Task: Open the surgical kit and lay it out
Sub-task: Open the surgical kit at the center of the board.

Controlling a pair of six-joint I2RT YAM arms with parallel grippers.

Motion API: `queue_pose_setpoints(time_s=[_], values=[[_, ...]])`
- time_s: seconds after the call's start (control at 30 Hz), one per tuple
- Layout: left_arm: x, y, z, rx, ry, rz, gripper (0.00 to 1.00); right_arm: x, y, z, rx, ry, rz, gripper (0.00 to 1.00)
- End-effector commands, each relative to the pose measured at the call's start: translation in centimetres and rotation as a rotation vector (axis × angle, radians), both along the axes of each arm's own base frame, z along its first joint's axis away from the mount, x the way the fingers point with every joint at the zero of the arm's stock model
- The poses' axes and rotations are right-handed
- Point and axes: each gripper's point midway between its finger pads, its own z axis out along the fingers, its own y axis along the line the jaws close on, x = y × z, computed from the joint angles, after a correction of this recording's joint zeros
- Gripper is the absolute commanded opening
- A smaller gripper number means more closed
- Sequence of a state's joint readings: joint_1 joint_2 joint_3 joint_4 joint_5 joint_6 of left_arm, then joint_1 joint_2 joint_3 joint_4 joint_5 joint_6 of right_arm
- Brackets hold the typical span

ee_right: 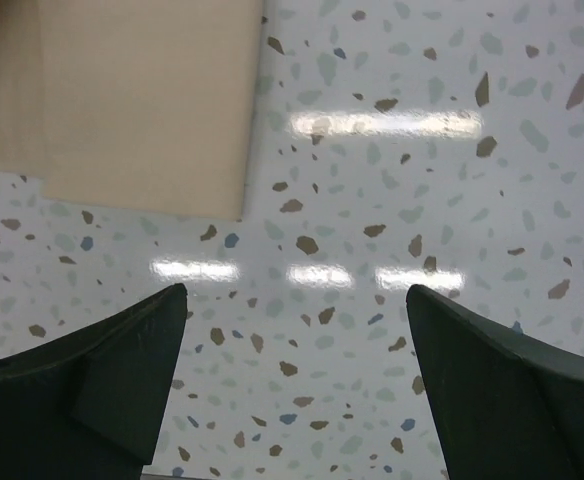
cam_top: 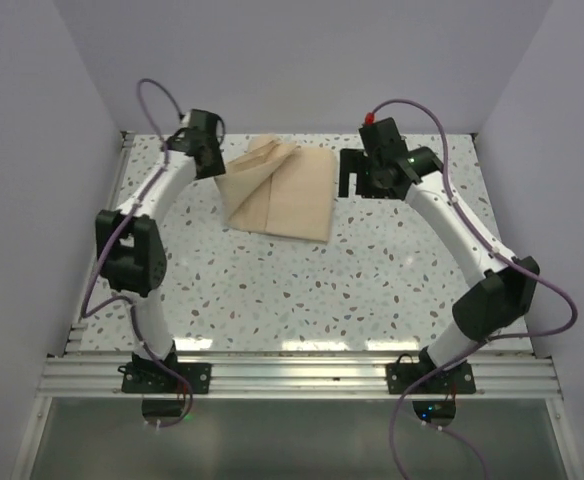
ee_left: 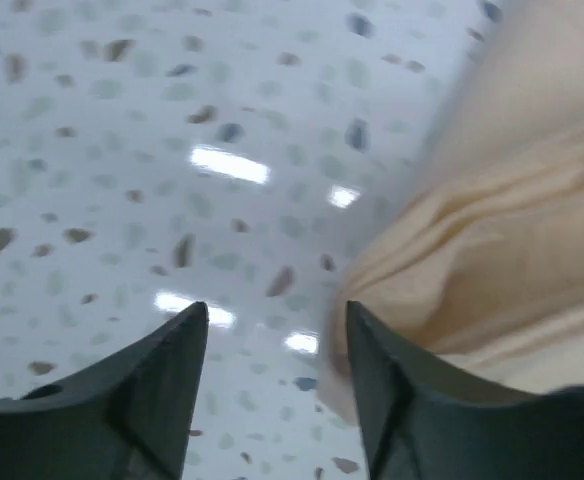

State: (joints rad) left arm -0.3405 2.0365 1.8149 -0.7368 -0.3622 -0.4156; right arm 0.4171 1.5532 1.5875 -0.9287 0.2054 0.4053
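Tan cloth wrap [cam_top: 282, 190], one in number, lies folded on the speckled table [cam_top: 292, 290] at the far centre, between the two grippers. Its upper-left part is creased and bunched; the rest lies flat.

Left gripper [cam_top: 210, 162] is at the wrap's left edge. In the left wrist view the left gripper [ee_left: 274, 310] has its two fingers apart by a narrow gap, with mostly bare table showing between them. The wrap [ee_left: 492, 230] lies on the outer side of the right-hand finger [ee_left: 412, 420], and its edge just reaches into the gap beside that finger. Whether cloth and finger touch cannot be told. Nothing is pinched.

Right gripper [cam_top: 356, 182] stands just beside the wrap's right edge, apart from it. In the right wrist view the right gripper [ee_right: 294, 292] has its fingers spread wide over bare table. The wrap [ee_right: 142, 100] lies beyond the left-hand finger [ee_right: 92, 390], its near corner clear of both tips.

Count: one wrap, two arms, two grippers, two fingers seen on each.
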Motion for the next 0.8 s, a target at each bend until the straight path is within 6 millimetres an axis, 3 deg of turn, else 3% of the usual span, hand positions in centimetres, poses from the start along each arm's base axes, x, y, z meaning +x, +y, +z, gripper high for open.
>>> queue_pose_setpoints(time_s=[0.0, 0.03, 0.07, 0.1, 0.13, 0.17, 0.2, 0.23, 0.27, 0.33, 0.37, 0.4, 0.5, 0.67, 0.77], values=[[-1.7, 8.6, 1.4, -0.087, -0.049, 0.248, 0.68, 2.3, 4.7, 2.3, 0.012, -0.048, 0.121, 0.95], [-2.3, 9.8, 0.8, -0.097, -0.031, 0.272, 0.99, 2.5, 6.8, 0.3, -0.021, 0.007, 0.163, 0.95], [-3.0, 10.4, 0.8, -0.094, -0.03, 0.298, 1.0, 2.8, 8.0, 0.1, -0.031, 0.012, 0.185, 0.95], [-4.2, 10.8, -0.6, -0.078, -0.003, 0.308, 1.0, 3.6, 9.5, 1.6, -0.016, -0.026, 0.204, 0.95], [-4.6, 11.1, -0.9, -0.076, -0.002, 0.314, 1.0, 3.2, 11.2, 0.8, -0.032, 0.002, 0.24, 0.94], [-5.6, 11.4, -1.8, -0.071, 0.014, 0.32, 1.0, 3.7, 12.6, -1.4, -0.058, 0.049, 0.259, 0.94], [-5.7, 11.5, -2.1, -0.079, 0.01, 0.323, 1.0, 4.5, 14.1, -0.5, -0.044, 0.02, 0.273, 0.94], [-5.9, 11.5, -2.5, -0.094, 0.022, 0.321, 1.0, 3.9, 15.6, -1.3, -0.057, 0.044, 0.307, 0.94], [-6.1, 11.6, -2.7, -0.094, 0.028, 0.33, 1.0, 4.2, 16.9, -3.8, -0.078, 0.086, 0.321, 0.94], [-6.6, 11.5, -3.1, -0.105, 0.041, 0.329, 1.0, 4.1, 19.4, -4.3, -0.053, 0.085, 0.359, 0.94], [-6.5, 11.2, -2.8, -0.122, 0.029, 0.314, 1.0, 4.2, 20.3, -6.6, -0.062, 0.124, 0.359, 0.94], [-6.5, 10.7, -2.9, -0.142, 0.022, 0.3, 1.0, 4.2, 21.0, -7.1, -0.059, 0.127, 0.366, 0.94], [-6.2, 10.3, -0.7, -0.167, -0.038, 0.26, 1.0, 4.5, 21.6, -9.9, -0.077, 0.173, 0.351, 0.93], [-3.7, 7.0, 6.6, -0.207, -0.278, 0.029, 1.0, 5.1, 20.1, -10.2, -0.134, 0.15, 0.292, 0.94], [-2.7, 4.9, 6.3, -0.179, -0.272, -0.037, 1.0, 5.3, 20.0, -10.9, -0.142, 0.141, 0.281, 0.94]])
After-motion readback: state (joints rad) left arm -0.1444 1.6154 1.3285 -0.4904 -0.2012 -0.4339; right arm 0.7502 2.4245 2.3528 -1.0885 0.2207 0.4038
